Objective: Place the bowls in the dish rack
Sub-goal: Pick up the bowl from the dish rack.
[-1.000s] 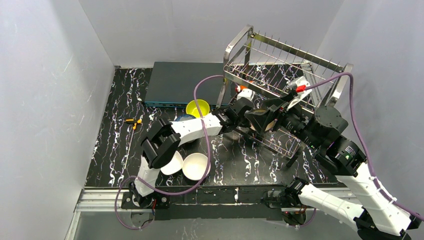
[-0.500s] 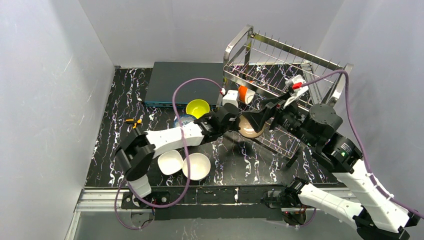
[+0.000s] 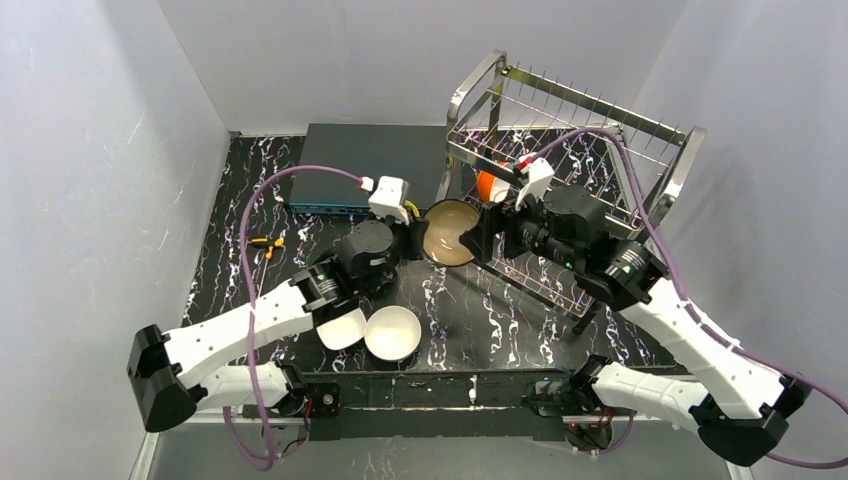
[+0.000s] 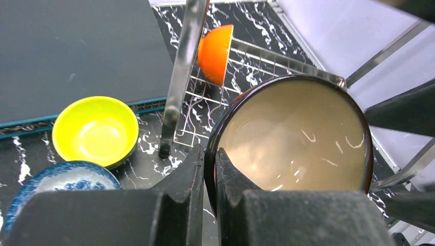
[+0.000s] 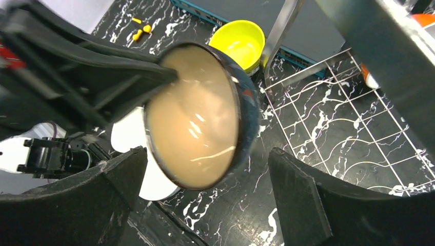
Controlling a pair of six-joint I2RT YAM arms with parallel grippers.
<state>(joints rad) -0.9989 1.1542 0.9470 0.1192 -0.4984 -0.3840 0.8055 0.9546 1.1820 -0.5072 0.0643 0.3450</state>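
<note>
top external view: the left claw (image 3: 418,232) is pinched tight on the rim of a brown bowl (image 3: 450,232). it holds the bowl up in the air, tipped on its side, just in front of the dish rack (image 3: 570,130). the bowl is dark outside and shiny tan inside.

the right claw (image 3: 487,232) comes from the rack side. its two fingers are spread wide apart, with the brown bowl between them. they do not squeeze it.

the dish rack stands at the back right of the table (image 3: 470,310). one orange bowl (image 3: 490,185) sits on its edge in the bottom level, near the left end.

two white bowls (image 3: 392,332) sit side by side, touching, at the near edge of the table.

the left wrist view shows a yellow bowl (image 4: 95,130) and a blue bowl (image 4: 56,187) right way up on the table, close together, by the dark box (image 4: 77,46).
</note>
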